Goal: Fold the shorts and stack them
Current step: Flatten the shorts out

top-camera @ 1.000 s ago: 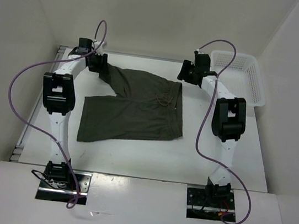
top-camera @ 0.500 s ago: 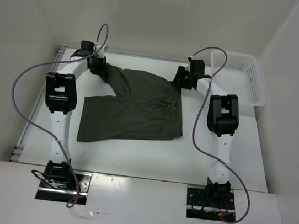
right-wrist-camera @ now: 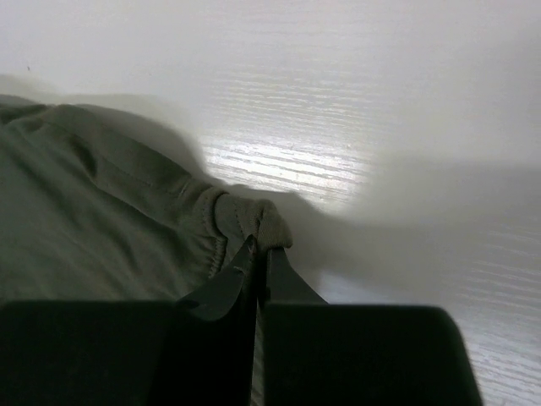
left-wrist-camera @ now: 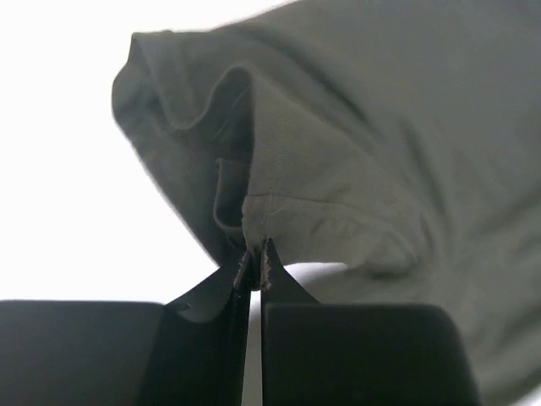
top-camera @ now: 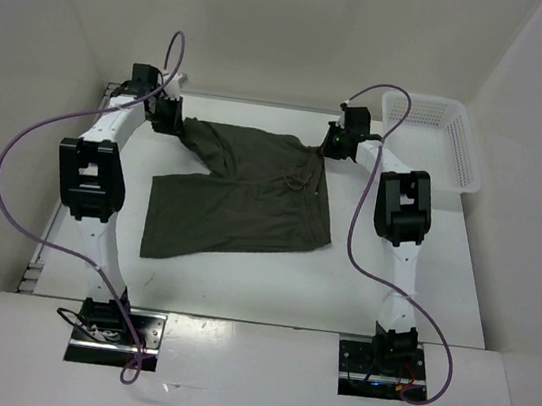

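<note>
The dark olive shorts lie spread on the white table, waistband to the right, legs to the left. My left gripper is shut on the hem of the far leg, which bunches up above the fingertips. At the far right corner of the waistband my right gripper is shut on a pinch of cloth. Both pinched corners sit at the far edge of the shorts.
A white plastic basket stands at the table's far right corner, just right of my right arm. White walls enclose the table at the back and sides. Purple cables loop off both arms.
Both grippers have closed on the cloth. The right gripper came left and down onto the waistband corner; the left arm shifted slightly left with the leg hem.
</note>
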Robot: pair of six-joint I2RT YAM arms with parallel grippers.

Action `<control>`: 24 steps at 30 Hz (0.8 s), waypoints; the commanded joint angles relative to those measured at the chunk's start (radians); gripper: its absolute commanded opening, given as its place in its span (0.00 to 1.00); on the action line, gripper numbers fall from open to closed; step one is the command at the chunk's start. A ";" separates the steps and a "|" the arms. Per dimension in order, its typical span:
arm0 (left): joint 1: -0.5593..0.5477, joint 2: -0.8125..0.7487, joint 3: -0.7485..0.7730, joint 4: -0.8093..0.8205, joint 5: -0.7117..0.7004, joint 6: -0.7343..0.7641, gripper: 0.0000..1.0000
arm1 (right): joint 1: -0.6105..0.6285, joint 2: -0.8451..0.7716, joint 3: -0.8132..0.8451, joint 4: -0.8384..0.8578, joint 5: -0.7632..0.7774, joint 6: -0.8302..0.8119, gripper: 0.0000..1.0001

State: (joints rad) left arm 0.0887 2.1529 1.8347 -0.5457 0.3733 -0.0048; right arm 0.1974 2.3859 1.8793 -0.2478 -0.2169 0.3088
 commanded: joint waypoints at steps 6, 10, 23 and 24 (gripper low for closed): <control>0.017 -0.237 -0.330 -0.200 -0.119 0.005 0.06 | -0.013 -0.112 -0.023 -0.030 0.034 -0.034 0.00; 0.037 -0.237 -0.457 -0.260 -0.131 0.005 0.15 | -0.003 -0.122 -0.034 -0.030 0.025 -0.034 0.00; 0.088 -0.237 -0.353 -0.494 0.127 0.005 0.38 | -0.003 -0.140 -0.071 -0.030 0.005 -0.062 0.00; 0.098 -0.205 -0.269 -0.462 0.145 0.005 0.40 | 0.007 -0.140 -0.071 -0.030 -0.004 -0.062 0.00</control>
State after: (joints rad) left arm 0.1612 1.9270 1.4143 -1.0195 0.4206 -0.0025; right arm 0.1959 2.3199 1.8225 -0.2810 -0.2047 0.2672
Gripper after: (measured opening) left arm 0.388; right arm 0.020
